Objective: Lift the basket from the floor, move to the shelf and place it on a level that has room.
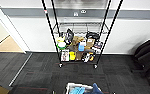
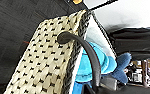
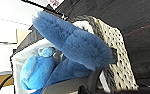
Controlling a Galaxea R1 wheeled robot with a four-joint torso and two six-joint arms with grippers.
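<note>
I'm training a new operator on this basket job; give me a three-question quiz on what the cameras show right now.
1. True or false: the basket is already on the shelf.
2. What fills the basket? A) blue plush toys B) bottles C) nothing
3. Fill in: the shelf's lowest tier is ____ with boxes and small items, while the wire tier above it looks mostly bare.

Key
1. False: it sits at the near edge of the head view, with carpet floor between it and the shelf.
2. A
3. crowded
</note>
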